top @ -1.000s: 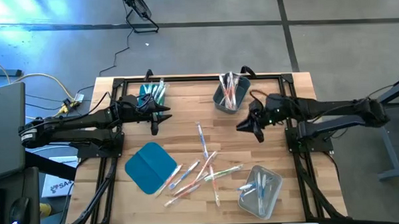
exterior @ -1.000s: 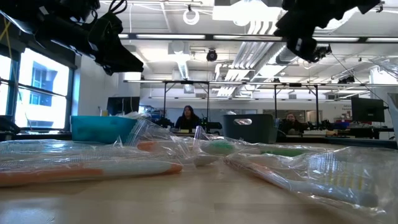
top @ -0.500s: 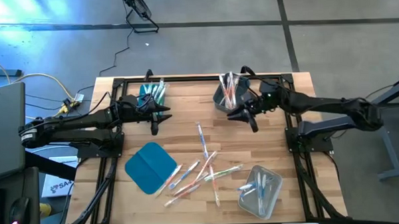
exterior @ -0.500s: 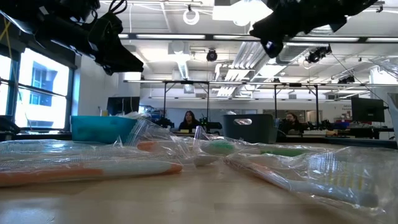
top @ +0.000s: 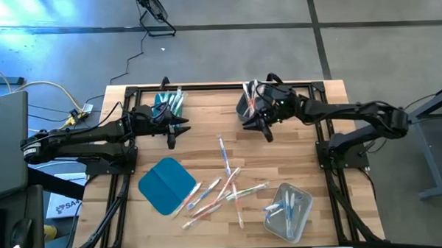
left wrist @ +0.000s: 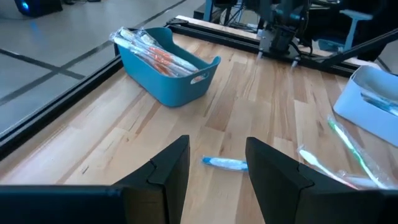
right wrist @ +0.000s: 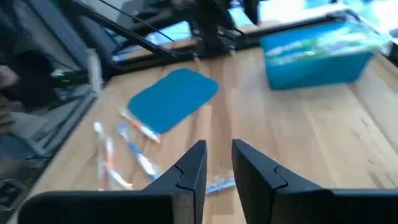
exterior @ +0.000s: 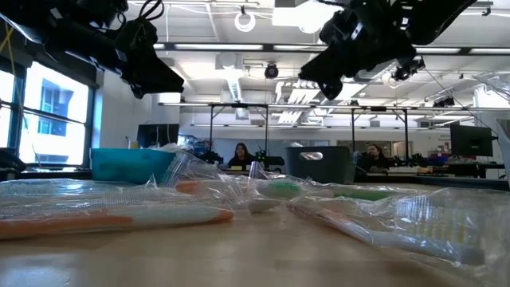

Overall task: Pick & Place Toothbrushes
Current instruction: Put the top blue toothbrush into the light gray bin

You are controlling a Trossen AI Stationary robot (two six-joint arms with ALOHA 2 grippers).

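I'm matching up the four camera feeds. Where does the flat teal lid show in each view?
High view: flat teal lid lies on the table's near-left part, left of the loose toothbrushes.
Low view: not made out.
Left wrist view: not in it.
Right wrist view: lid lies beyond the right tool.
Shared landmark: teal bin.

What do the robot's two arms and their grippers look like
Both arms are dark, nearly black, jointed, with cables running along them. The left gripper and the right gripper each end in two chunky, angular black fingers with flat inner faces. No markings show.
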